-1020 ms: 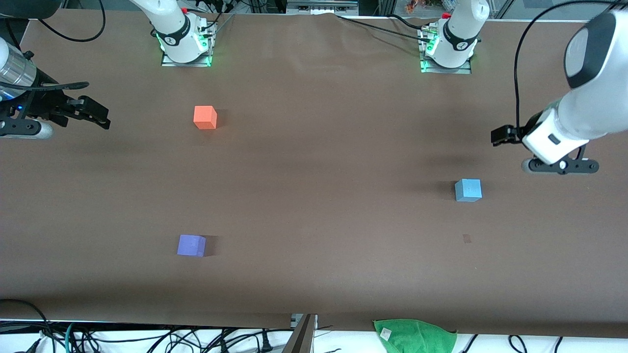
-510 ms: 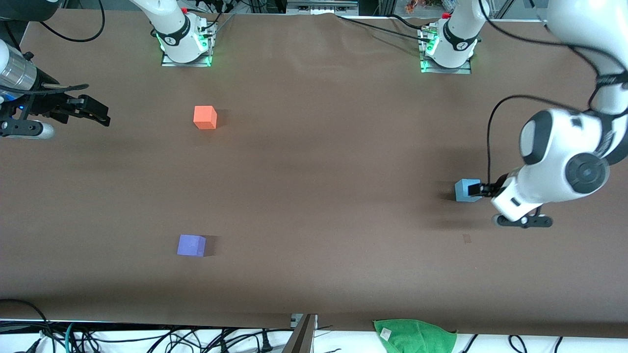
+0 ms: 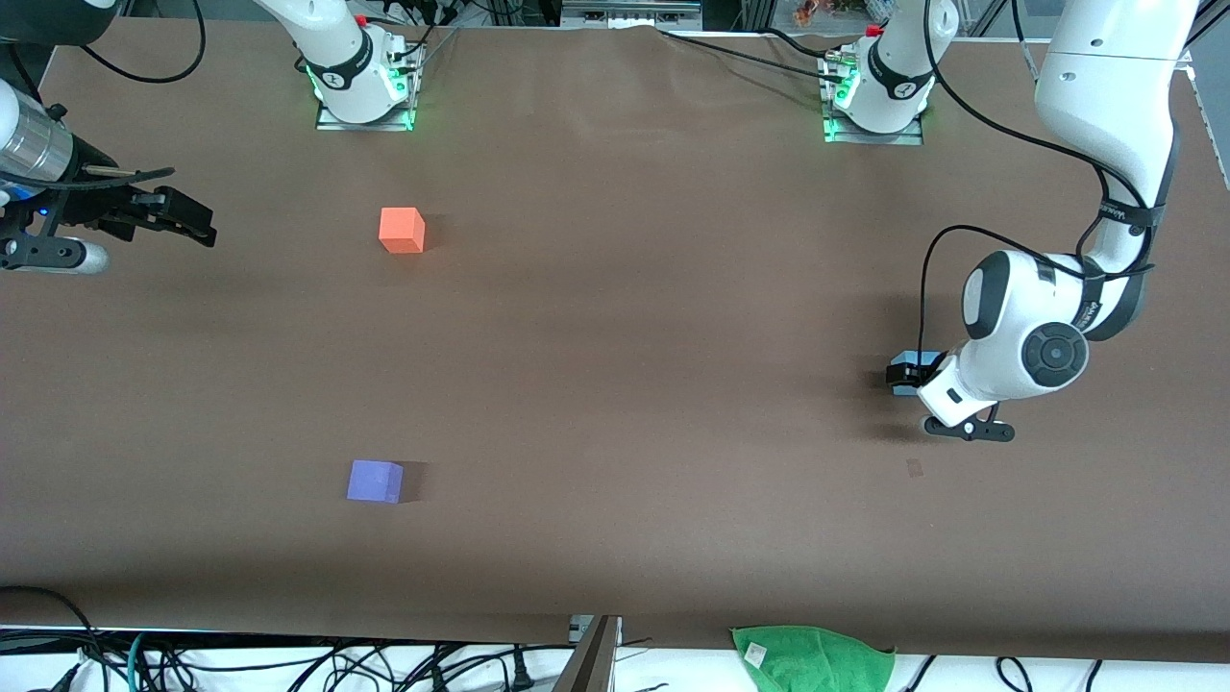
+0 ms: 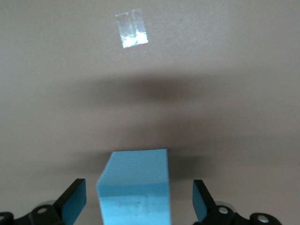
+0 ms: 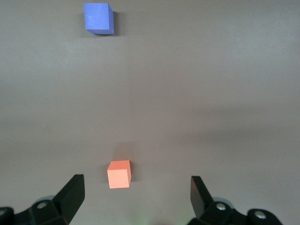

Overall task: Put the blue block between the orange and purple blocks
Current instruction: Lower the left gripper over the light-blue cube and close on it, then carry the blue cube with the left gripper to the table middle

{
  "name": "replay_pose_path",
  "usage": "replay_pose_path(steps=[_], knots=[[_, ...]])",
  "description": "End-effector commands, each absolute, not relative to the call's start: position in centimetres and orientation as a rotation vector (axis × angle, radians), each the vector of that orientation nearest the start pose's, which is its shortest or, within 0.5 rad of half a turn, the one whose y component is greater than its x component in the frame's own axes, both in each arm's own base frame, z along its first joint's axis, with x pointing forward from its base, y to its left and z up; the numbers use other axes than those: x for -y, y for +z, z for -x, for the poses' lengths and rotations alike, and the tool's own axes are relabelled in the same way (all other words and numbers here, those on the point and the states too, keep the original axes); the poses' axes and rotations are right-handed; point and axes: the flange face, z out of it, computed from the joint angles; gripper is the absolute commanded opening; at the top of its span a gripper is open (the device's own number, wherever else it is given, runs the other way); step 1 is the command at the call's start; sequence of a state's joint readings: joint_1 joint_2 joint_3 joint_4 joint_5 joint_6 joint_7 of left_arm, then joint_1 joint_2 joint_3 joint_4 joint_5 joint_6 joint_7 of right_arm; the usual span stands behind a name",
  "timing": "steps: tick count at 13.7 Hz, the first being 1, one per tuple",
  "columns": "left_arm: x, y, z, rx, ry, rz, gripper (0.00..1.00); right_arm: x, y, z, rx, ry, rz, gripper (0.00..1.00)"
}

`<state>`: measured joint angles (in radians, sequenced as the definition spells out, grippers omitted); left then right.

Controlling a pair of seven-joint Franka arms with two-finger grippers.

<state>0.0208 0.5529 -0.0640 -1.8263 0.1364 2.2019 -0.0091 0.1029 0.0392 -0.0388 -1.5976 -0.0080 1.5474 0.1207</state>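
Two jaws of the left gripper (image 4: 136, 206) stand spread wide; we see the blue block (image 4: 136, 187) between them, a gap at each finger, nothing pinched. It sits toward the left arm's table end. Right gripper (image 5: 133, 199) waits, jaws spread, over the table with the orange block (image 5: 119, 174) and purple block (image 5: 98, 18) ahead of it.

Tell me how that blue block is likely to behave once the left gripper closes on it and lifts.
The blue block is a flat-faced cube, so it probably won't roll or tip. Its matte surface suggests the open left gripper, whose fingers straddle it with a gap on each side, should hold it without much slip. It looks small and solid, likely light; whether it compresses can't be told.
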Motion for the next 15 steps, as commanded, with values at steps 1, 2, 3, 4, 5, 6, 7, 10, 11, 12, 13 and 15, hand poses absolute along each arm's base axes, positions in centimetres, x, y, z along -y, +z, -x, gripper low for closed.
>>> replay_pose_path(steps=[1,2,3,4,5,6,7,10,11,12,13,15], knots=[[1.8,22.7,-62.4,-0.25,0.245,3.012,1.0,-3.3,59.0,-55.8,-0.116,0.147,3.165,1.0],[1.6,21.8,-62.2,-0.243,0.269,3.015,1.0,-3.4,59.0,-55.8,-0.111,0.147,3.165,1.0],[1.7,20.8,-61.7,-0.245,0.304,3.017,1.0,-3.4,59.0,-55.8,-0.114,0.147,3.165,1.0],[2.2,19.6,-61.2,-0.261,0.336,3.016,1.0,-3.3,59.0,-55.8,-0.114,0.147,3.165,1.0],[2.7,19.3,-61.0,-0.273,0.345,3.014,1.0,-3.3,59.0,-55.8,-0.116,0.147,3.165,1.0],[2.5,19.2,-61.0,-0.27,0.345,3.014,0.85,-3.3,59.0,-55.8,-0.114,0.147,3.165,1.0],[2.1,19.2,-61.2,-0.258,0.346,3.016,0.48,-3.3,59.0,-55.8,-0.114,0.147,3.165,1.0],[2.3,20.0,-61.9,-0.262,0.318,3.017,0.02,-3.3,59.0,-55.8,-0.114,0.147,3.165,1.0],[2.9,21.1,-62.6,-0.269,0.293,3.016,0.01,-3.2,59.0,-55.8,-0.119,0.147,3.165,1.0],[4.6,22.2,-63.1,-0.298,0.285,3.017,0.01,-3.2,59.0,-55.8,-0.121,0.147,3.165,1.0],[7.5,23.9,-63.6,-0.342,0.279,3.024,0.03,-3.1,58.9,-55.8,-0.123,0.149,3.165,1.0],[11.0,27.1,-64.5,-0.396,0.306,3.019,0.12,-3.0,58.9,-55.8,-0.121,0.149,3.165,1.0]])
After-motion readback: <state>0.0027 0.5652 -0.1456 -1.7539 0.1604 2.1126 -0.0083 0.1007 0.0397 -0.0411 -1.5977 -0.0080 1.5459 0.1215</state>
